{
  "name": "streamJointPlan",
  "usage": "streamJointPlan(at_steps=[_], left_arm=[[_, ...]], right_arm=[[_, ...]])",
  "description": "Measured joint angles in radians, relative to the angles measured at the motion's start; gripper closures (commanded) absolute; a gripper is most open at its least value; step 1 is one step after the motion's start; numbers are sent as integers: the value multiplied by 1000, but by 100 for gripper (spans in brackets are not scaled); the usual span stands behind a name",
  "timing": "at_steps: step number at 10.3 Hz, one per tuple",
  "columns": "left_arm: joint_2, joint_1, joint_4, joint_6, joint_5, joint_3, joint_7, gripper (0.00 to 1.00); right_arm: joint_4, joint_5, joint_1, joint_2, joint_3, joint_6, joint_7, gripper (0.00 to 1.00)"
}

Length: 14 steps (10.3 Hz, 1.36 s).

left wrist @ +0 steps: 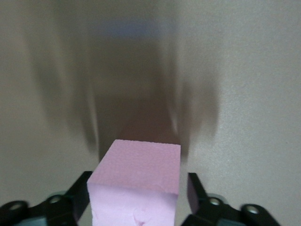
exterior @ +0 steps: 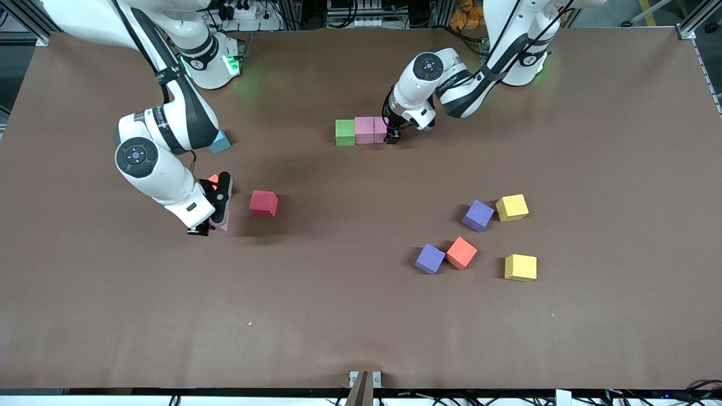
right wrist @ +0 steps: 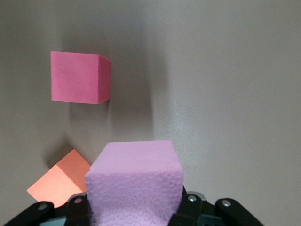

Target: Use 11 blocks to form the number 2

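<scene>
Row of three started; left pincer open around its pink cube, right pincer clamped on another.

The left pincer point(exterior: 393, 137) stood low at the end of a row of green cube point(exterior: 344, 132), pink cube point(exterior: 364, 129) and a second pink cube point(left wrist: 136, 181), its fingers point(left wrist: 195, 190) spread clear of that last cube's sides, gripping nothing. The right pincer point(exterior: 217, 211) sat shut on a third pink cube point(right wrist: 136, 186) near the right arm's end of the counter point(exterior: 338, 316), beside an orange cube point(right wrist: 59, 181) and a red cube point(exterior: 263, 203). Two purple, one orange and two yellow cubes lay loose nearer the camera. The foam looked light, soft and grippy, best pinched gently across two flat faces at mid-height.
</scene>
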Motion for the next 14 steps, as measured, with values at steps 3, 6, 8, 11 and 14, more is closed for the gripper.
streamJointPlan(at_steps=[3, 6, 8, 11, 14], left_arm=[[-6, 1, 19, 1, 11, 7, 0, 0], [-16, -9, 22, 1, 13, 3, 0, 0], [-17, -15, 21, 1, 14, 2, 0, 0], [-45, -14, 21, 1, 17, 0, 0, 0], [-79, -13, 18, -5, 17, -10, 0, 0]], right_arm=[[0, 19, 2, -5, 2, -6, 33, 60], [0, 27, 35, -10, 6, -33, 97, 61], [0, 37, 47, -30, 29, -50, 183, 61], [-1, 41, 93, -39, 78, -53, 359, 61], [-7, 43, 142, -39, 121, -69, 537, 61]])
